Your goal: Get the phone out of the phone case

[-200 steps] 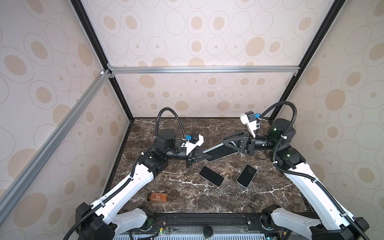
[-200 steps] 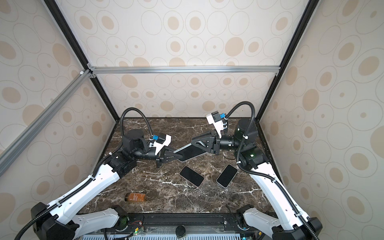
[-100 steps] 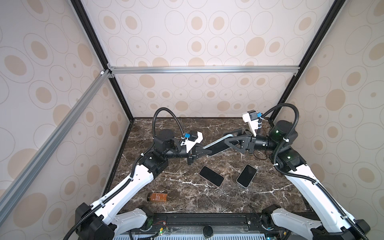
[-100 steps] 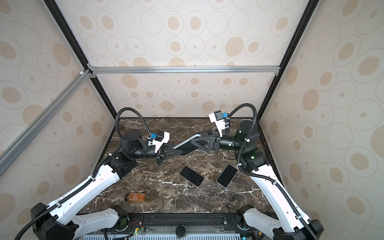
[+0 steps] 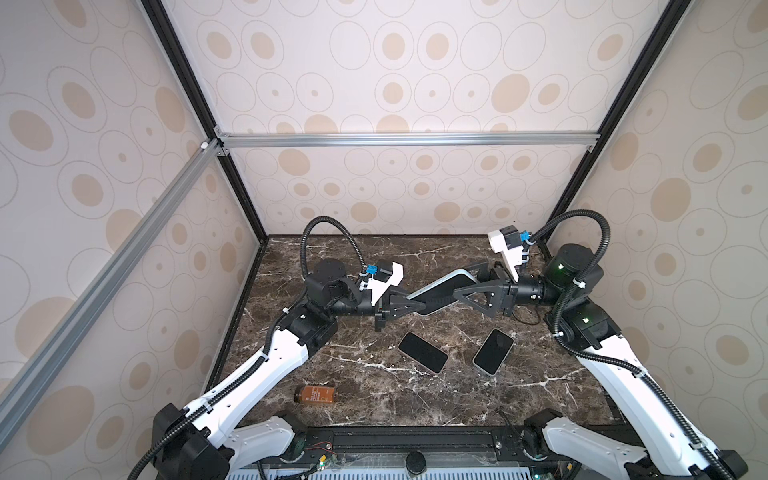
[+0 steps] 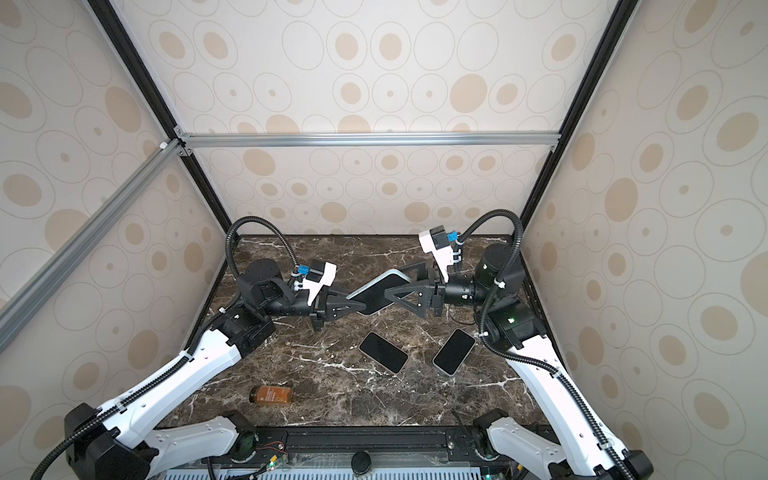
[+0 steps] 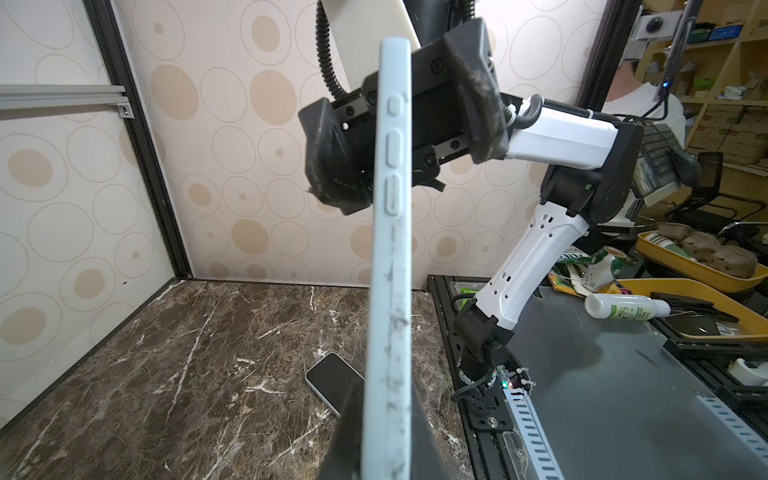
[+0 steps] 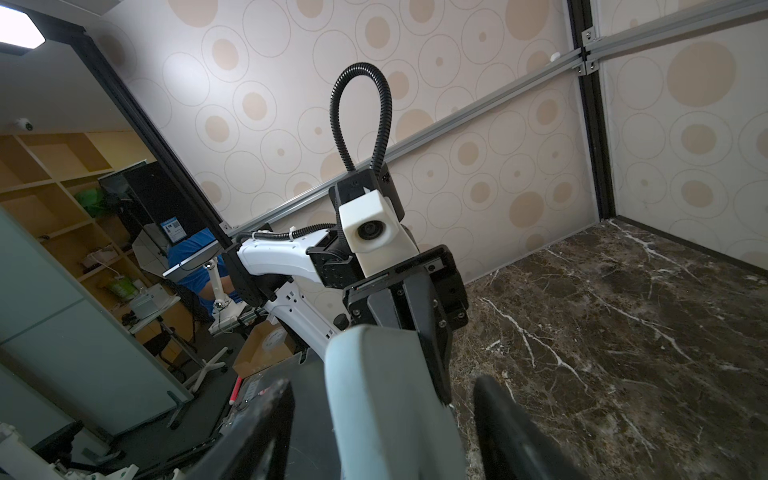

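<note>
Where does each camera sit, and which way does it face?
Both top views: high in front, looking down on the marble table; both arms show, left gripper and right gripper at the light-blue phone case ends.
Left wrist: behind the left gripper, looking along the case's edge at the right gripper and arm.
Right wrist: behind the right gripper, facing the left gripper and its arm.
Shared: all four show the case.

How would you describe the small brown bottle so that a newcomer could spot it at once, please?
Start at the dark marble table and go to its near edge, beside the white left arm. The bottle lies there on its side. Unlike the two flat black phones further right, it is round and amber.
</note>
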